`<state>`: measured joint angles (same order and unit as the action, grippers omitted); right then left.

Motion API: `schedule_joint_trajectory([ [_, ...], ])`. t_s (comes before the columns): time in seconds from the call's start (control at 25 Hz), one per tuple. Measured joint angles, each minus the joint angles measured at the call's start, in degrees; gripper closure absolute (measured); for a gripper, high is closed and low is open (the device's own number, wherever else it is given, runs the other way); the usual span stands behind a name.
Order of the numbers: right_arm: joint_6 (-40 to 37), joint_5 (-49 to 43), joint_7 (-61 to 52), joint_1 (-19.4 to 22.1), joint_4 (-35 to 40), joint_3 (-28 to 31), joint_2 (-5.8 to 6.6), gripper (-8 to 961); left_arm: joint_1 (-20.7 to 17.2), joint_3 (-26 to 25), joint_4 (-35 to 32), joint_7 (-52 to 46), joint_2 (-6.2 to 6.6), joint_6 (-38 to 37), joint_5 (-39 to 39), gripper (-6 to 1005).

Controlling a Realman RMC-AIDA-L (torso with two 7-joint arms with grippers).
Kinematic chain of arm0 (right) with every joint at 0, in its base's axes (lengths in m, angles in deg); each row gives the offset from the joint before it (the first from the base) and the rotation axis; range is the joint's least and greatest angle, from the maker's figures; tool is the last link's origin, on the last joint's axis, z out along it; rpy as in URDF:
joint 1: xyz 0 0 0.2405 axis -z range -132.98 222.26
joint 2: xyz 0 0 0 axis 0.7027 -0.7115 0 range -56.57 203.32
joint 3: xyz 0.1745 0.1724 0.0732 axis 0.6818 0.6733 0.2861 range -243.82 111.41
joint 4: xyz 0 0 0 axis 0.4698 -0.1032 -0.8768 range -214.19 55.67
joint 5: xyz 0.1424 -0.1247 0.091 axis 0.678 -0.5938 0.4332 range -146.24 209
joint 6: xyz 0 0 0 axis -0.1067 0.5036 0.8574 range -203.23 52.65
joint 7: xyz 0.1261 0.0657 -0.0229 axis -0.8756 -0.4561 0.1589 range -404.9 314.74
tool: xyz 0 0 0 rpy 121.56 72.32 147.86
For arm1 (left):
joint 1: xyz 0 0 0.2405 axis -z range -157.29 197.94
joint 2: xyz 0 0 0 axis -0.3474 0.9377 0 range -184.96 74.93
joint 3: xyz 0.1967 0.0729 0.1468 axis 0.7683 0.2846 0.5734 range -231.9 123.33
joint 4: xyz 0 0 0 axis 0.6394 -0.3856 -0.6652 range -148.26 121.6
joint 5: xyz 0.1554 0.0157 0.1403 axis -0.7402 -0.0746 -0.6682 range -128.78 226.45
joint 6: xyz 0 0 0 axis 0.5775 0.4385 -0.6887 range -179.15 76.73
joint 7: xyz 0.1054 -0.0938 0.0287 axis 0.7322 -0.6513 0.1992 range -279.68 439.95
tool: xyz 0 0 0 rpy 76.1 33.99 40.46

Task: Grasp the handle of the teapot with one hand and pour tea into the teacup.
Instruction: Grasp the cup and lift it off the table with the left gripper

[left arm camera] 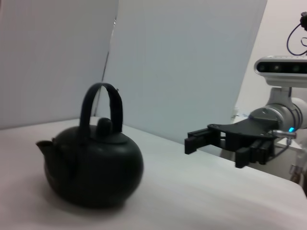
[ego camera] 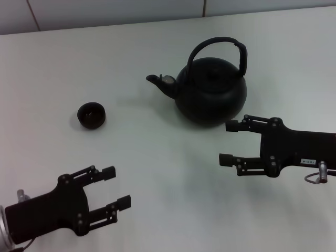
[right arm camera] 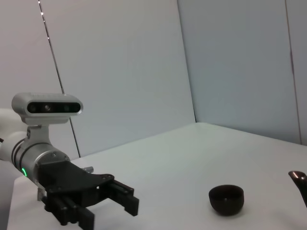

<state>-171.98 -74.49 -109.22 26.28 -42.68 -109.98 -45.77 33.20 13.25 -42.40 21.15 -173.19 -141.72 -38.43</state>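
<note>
The matte black teapot (ego camera: 210, 94) stands upright on the white table, its spout (ego camera: 159, 81) pointing left toward the teacup. Its arched handle (ego camera: 220, 44) stands up over the lid. The small black teacup (ego camera: 91, 115) sits alone to the left of the teapot. My right gripper (ego camera: 229, 142) is open and empty, just in front of the teapot's right side and apart from it. My left gripper (ego camera: 116, 187) is open and empty, nearer me than the teacup. The left wrist view shows the teapot (left arm camera: 91, 163), its handle (left arm camera: 100, 105) and the right gripper (left arm camera: 218, 148). The right wrist view shows the teacup (right arm camera: 226, 199) and the left gripper (right arm camera: 108, 213).
The white table (ego camera: 157, 157) runs back to a pale wall (ego camera: 105, 13). Nothing else stands on it.
</note>
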Motion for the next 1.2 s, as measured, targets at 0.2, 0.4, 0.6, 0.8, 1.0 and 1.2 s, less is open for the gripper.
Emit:
schedule_joint_trajectory([
  [0.2,0.42,0.07,0.23,-0.43,-0.86,0.37,-0.04,133,1.13,-2.90,1.32,3.88,-0.67,0.90,1.26,267],
  [0.4,1.16,0.53,1.15,-0.23,-1.35,0.71,-0.07,132,4.23,-3.16,11.10,18.67,-0.92,2.23,12.48,266],
  [0.6,1.52,0.97,1.78,-0.66,-2.29,0.88,-0.12,132,7.18,-3.17,19.03,32.87,-0.95,2.81,18.15,265],
  [0.8,1.61,1.29,1.79,-0.54,-2.38,1.32,-0.13,131,9.49,-3.35,22.25,37.69,-1.01,5.04,21.71,263],
  [1.0,1.61,1.72,1.69,-0.61,-2.39,1.88,-0.13,133,12.54,-3.38,23.87,37.49,-1.01,10.49,23.30,262],
  [1.2,1.61,1.73,1.52,-1.17,-2.39,2.09,-0.13,133,14.73,-3.79,24.21,37.28,-1.00,13.94,23.80,260],
])
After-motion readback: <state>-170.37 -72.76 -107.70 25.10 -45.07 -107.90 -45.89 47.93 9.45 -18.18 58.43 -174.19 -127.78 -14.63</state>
